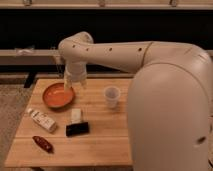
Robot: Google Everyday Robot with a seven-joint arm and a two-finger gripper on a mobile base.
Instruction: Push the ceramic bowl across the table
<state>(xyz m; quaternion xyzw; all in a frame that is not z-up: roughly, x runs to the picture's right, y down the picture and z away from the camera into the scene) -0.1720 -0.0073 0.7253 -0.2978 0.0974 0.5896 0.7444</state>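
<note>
**Jaws over the bowl's rim**

On my feed, the 1 arm (110, 52) reaches in from the right of the picture and bends down over the far left part of the desk (100, 147). The jaws hang over the right-hand rim of the ceramic bowl (54, 96). I cannot tell whether they touch it. The jaws stand part open, and they have hold of nothing.

The ceramic bowl sits upright near the desk's far left corner, its orange-red inside facing up.

A whitish translucent cup (112, 96) stands upright to the right of the bowl, apart from it and close to the robot's big pale body. Nearer the camera, a white packet (42, 120) lies aslant by the left edge. A small pale block (75, 115) lies just behind a black block (77, 129) around the middle of the desk. A dark red item (43, 144) lies near the front left corner.
</note>
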